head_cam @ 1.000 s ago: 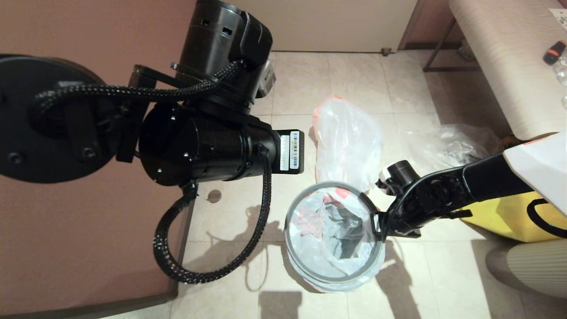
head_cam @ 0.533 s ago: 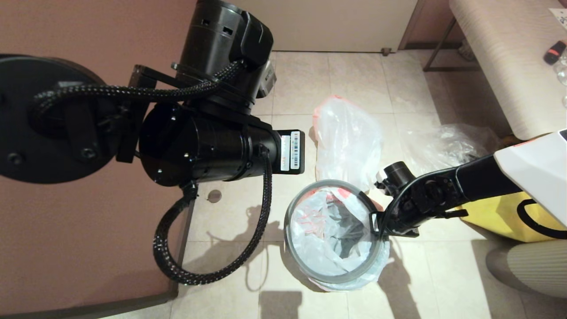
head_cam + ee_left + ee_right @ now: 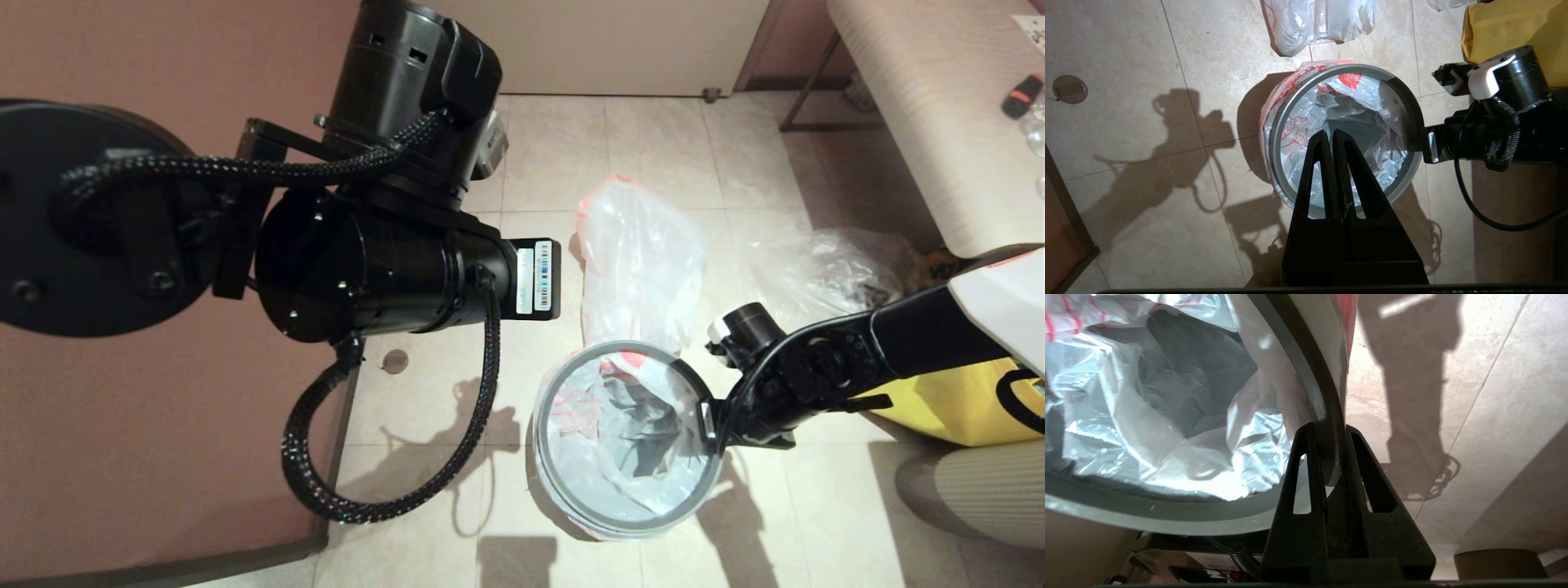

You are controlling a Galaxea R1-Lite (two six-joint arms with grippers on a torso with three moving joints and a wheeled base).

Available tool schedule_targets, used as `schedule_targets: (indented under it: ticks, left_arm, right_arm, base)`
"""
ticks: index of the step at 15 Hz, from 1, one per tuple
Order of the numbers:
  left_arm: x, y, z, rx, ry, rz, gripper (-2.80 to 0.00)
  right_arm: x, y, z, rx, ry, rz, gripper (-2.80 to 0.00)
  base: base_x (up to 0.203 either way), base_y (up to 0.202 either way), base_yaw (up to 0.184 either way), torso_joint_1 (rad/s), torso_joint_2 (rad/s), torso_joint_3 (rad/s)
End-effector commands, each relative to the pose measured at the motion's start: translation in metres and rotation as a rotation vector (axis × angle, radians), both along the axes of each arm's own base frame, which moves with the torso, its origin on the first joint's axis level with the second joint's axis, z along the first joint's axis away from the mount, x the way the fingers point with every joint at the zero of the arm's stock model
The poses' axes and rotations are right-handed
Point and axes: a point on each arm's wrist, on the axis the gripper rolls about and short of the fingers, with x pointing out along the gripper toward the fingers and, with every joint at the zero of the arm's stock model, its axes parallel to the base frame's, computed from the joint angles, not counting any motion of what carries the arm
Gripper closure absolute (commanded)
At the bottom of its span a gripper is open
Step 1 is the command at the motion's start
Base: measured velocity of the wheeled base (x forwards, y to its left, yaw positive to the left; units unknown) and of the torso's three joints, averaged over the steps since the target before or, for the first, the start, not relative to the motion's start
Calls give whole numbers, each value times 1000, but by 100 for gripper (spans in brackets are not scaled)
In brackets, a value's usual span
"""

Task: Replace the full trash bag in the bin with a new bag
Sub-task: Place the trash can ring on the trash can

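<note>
The bin's grey ring rim (image 3: 540, 445) lies over the new bag (image 3: 604, 441), thin white plastic with red-orange print that lines the opening and drapes outside. The bin's grey body is hidden under it. My right gripper (image 3: 1329, 430) is shut on the ring (image 3: 1306, 367) at its right side, one finger inside and one outside. The left gripper (image 3: 1329, 136) hangs shut and empty above the bin's mouth, over the ring (image 3: 1412, 122). The full trash bag (image 3: 641, 261), milky white with a pink edge, lies on the floor just behind the bin.
A crumpled clear plastic bag (image 3: 824, 261) lies right of the full bag. A yellow tote (image 3: 939, 400) stands under my right arm. A striped bench (image 3: 939, 106) is at the far right, a brown wall panel (image 3: 122, 449) to the left.
The right gripper and the grey ring it holds have shifted slightly right and toward me over the bin. The left arm has not moved.
</note>
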Motion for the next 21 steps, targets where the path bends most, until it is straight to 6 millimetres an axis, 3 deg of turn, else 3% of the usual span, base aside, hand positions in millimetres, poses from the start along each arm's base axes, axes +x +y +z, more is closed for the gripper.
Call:
schedule_targets:
  ticks: [1, 10, 20, 21]
  left_arm:
    - [0, 1, 1, -2, -1, 5, 0]
    - [1, 1, 0, -2, -1, 8, 0]
    - [4, -6, -6, 5, 21, -17, 0]
    - [12, -5, -13, -4, 59, -38, 0]
  right_arm:
    - [1, 2, -11, -10, 27, 2, 0]
    - [21, 12, -29, -36, -30, -15, 0]
    - [22, 15, -28, -68, -58, -30, 0]
    - [25, 12, -29, -61, -58, -37, 0]
  base:
    - [0, 0, 0, 0, 0, 0]
    - [0, 0, 0, 0, 0, 0]
    - [0, 0, 0, 0, 0, 0]
    - [0, 0, 0, 0, 0, 0]
